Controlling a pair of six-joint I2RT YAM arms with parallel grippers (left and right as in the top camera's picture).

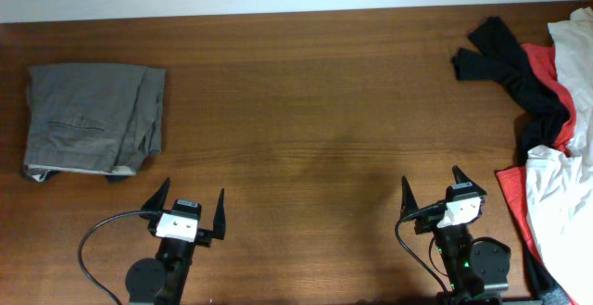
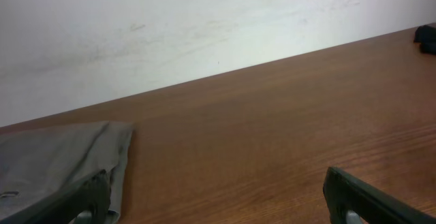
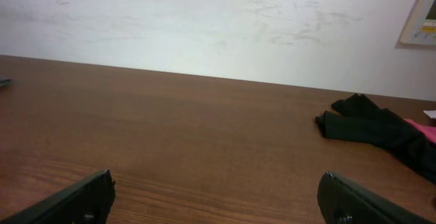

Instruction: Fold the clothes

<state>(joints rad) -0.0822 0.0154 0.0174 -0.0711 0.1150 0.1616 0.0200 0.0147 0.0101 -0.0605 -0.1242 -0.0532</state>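
**Mia:** From above, where is the shirt?

**Tom:** The white shirt [image 1: 561, 203] lies in a heap at the right edge of the worktop [image 1: 306, 110]. It is mixed up with a red cloth [image 1: 542, 64] and a black cloth [image 1: 505, 59]. It is not folded yet.

**Mia:** And the grey thing?

**Tom:** Those are trousers [image 1: 93, 120], folded, far on the left. I think they sit there so the middle is free for folding.

**Mia:** The arms?

**Tom:** The left end effector [image 1: 195, 186] and the right end effector [image 1: 431, 175] sit at the near edge. Both are spread wide, with nothing in them. The right one is nearer the shirt, so I guess it should reach first.

**Mia:** The left wrist view?

**Tom:** The left end effector [image 2: 216, 176] is wide apart over bare wood. The trousers [image 2: 54, 156] are just ahead on the left.

**Mia:** The right wrist view?

**Tom:** The right end effector [image 3: 216, 180] is wide apart too and grips nothing. The black cloth [image 3: 375, 129] lies ahead to the right, with a bit of red beside it. I cannot tell if the shirt shows here.
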